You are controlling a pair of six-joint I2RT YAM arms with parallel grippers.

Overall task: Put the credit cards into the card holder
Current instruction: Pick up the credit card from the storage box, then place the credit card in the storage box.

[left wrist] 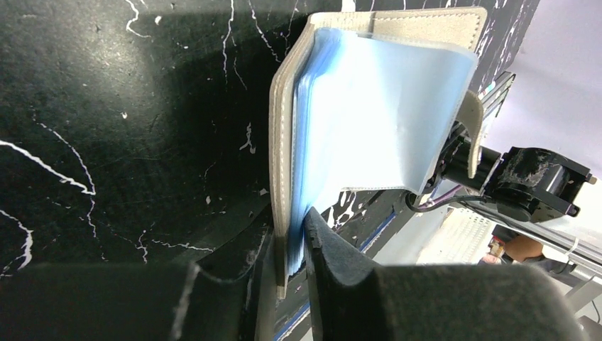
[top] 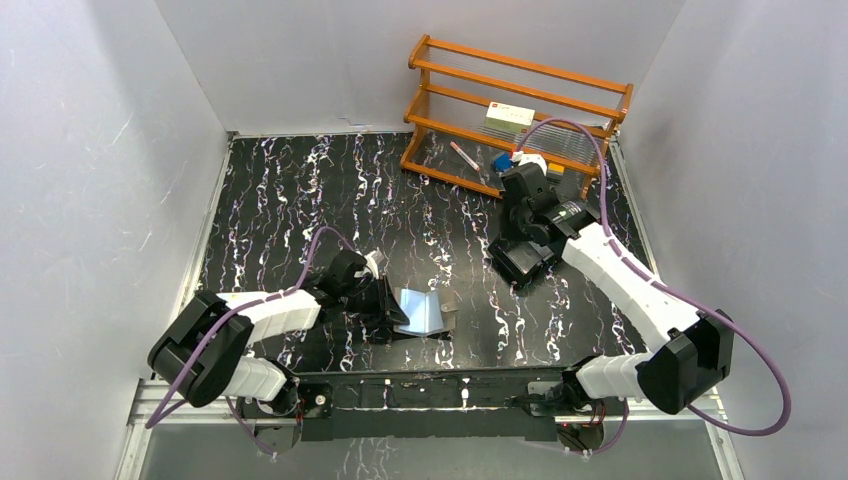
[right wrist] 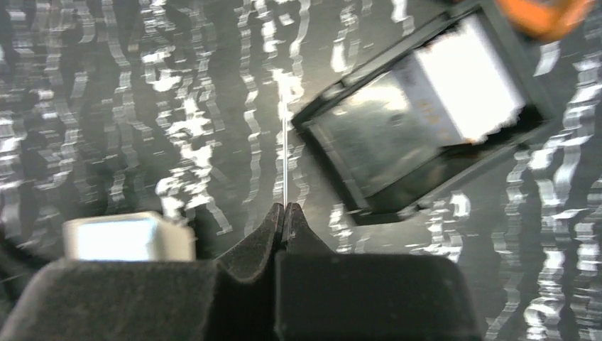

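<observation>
The grey card holder lies open near the table's front, its bluish clear sleeves fanned up. In the left wrist view the holder stands on edge. My left gripper is slightly open around its grey cover and sleeve edges. My right gripper hovers right of centre, shut on a thin credit card seen edge-on as a pale line. More pale cards lie in a black tray just beyond the right fingers.
A wooden rack stands at the back right with small items on it. A blurred pale block shows at the lower left of the right wrist view. Grey walls enclose the black marbled table.
</observation>
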